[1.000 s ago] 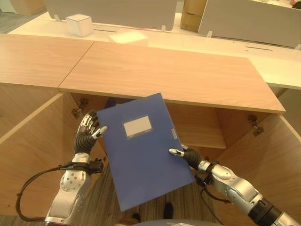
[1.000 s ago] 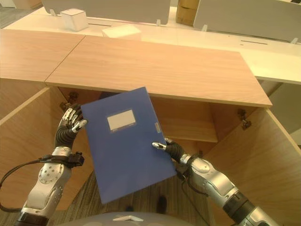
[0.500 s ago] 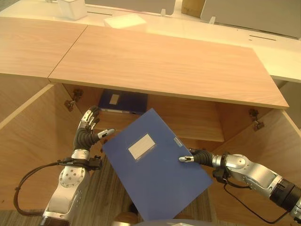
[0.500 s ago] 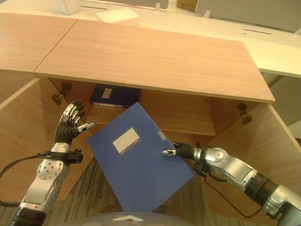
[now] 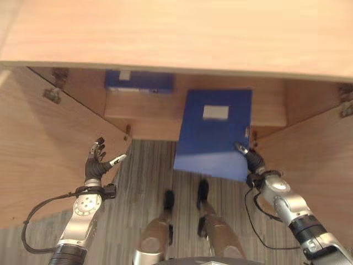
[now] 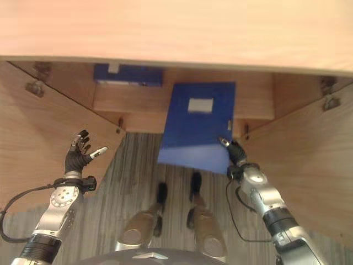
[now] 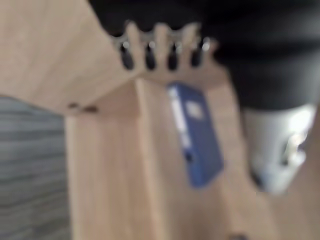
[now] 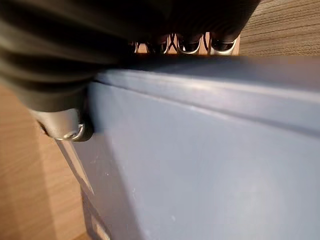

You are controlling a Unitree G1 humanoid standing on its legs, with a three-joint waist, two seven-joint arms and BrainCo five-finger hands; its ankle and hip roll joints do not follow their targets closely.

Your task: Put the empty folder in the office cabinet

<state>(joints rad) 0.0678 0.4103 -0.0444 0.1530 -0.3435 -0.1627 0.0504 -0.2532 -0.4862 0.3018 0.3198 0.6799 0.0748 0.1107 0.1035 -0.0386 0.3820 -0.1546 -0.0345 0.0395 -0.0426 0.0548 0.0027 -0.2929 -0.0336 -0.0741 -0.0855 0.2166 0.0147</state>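
Note:
The blue folder point(image 5: 214, 135) with a white label lies flat, its far end over the cabinet's lower shelf point(image 5: 149, 113) and its near end sticking out above the floor. My right hand point(image 5: 255, 165) grips its near right corner, thumb point(image 8: 65, 125) on the cover point(image 8: 200, 165) and fingers under the edge. My left hand point(image 5: 96, 165) hovers apart from it on the left, fingers point(image 7: 150, 50) spread and holding nothing, beside the open left door point(image 5: 44, 149).
A second blue folder point(image 5: 138, 81) lies at the back left of the cabinet. The wooden top point(image 5: 176, 33) overhangs the opening. The open right door point(image 5: 314, 160) stands close to my right arm. Grey striped carpet point(image 5: 143, 165) lies below.
The camera has tilted down. The folder has turned from slanted to straight and gone forward into the cabinet opening with my right hand. My left hand stays off it, lower left.

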